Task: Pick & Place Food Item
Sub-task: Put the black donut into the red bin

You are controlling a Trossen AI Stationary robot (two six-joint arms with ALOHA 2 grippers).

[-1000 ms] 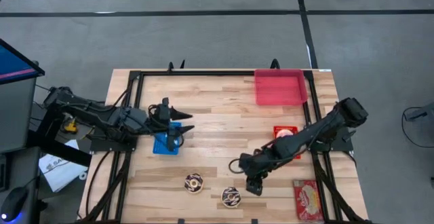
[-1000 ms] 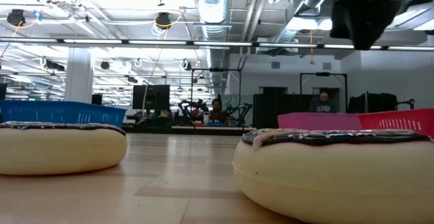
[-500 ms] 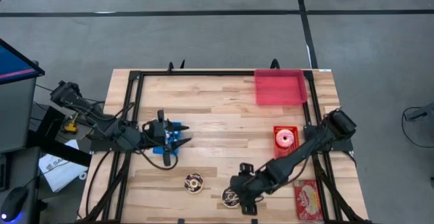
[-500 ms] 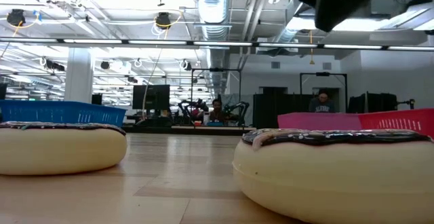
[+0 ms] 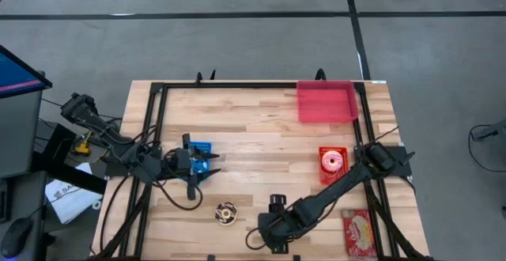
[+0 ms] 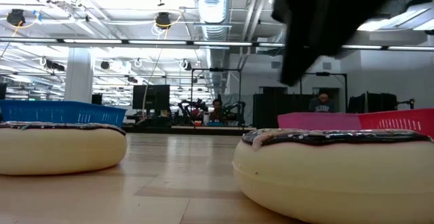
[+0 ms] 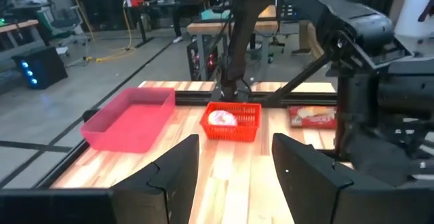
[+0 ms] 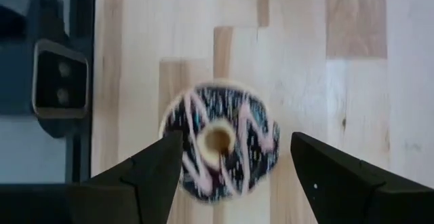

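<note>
Now | right end effector (image 8: 230, 166) spread over doughnut (image 8: 220, 142) | doughnut hidden overhead

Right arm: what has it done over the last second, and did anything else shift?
The right gripper swung from mid-table toward the near edge and now hangs, jaws open, over the chocolate donut, which it hides from above. It has grasped nothing. The left gripper pulled back slightly over the blue basket. The other donut, red basket and pink tray stayed put.
</note>
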